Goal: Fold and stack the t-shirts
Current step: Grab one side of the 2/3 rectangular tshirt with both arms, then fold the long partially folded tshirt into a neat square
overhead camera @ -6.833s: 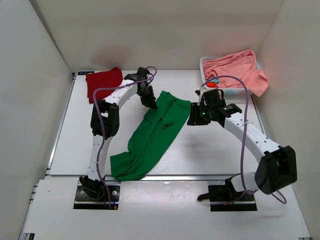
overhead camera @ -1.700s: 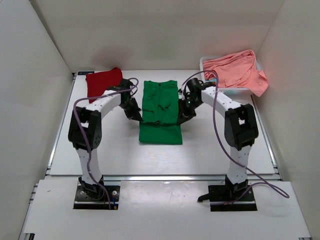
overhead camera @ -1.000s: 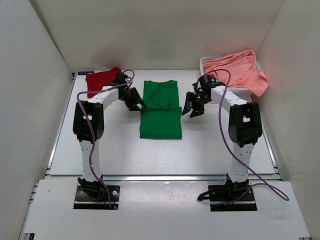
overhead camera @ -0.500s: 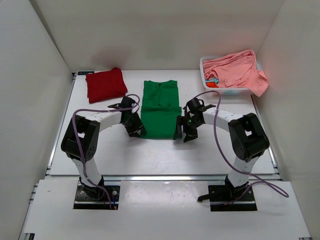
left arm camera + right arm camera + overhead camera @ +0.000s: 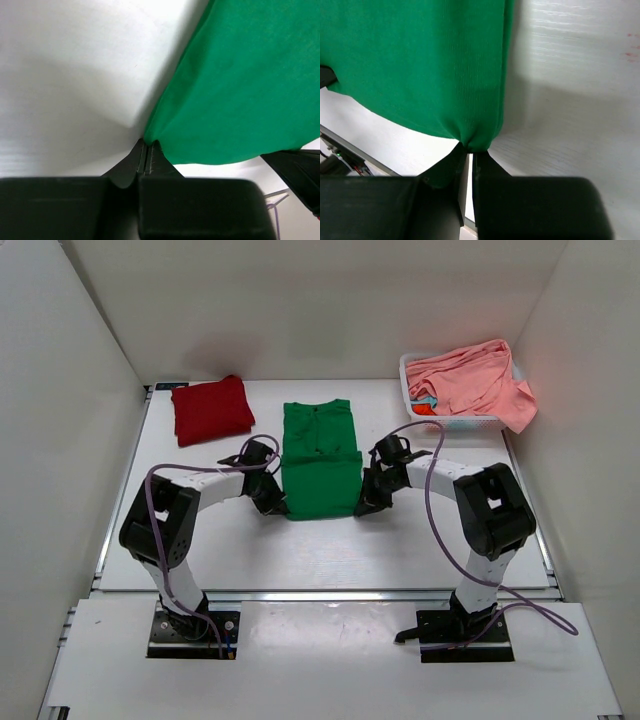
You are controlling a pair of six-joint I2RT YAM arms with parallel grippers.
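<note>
Both arms drop from mid-shirt to green t-shirt (image 5: 320, 455) near hem, mid-table. Your left gripper (image 5: 145, 150) clamps left corner, right gripper (image 5: 469, 152) clamps right corner. Hold both corners, keep hem taut, pull toward near table edge. White table (image 5: 330, 550): dark red t-shirt (image 5: 211, 408) far-left, salmon pink t-shirt (image 5: 470, 375) over basket (image 5: 460, 422) far-right.

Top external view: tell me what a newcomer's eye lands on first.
The bright green t-shirt, folded into a strip at table centre, grabs attention, with the left gripper and right gripper each pinching a near corner. Behind, a folded dark red t-shirt lies at far left, and a salmon pink t-shirt spills over the white basket at far right.
</note>
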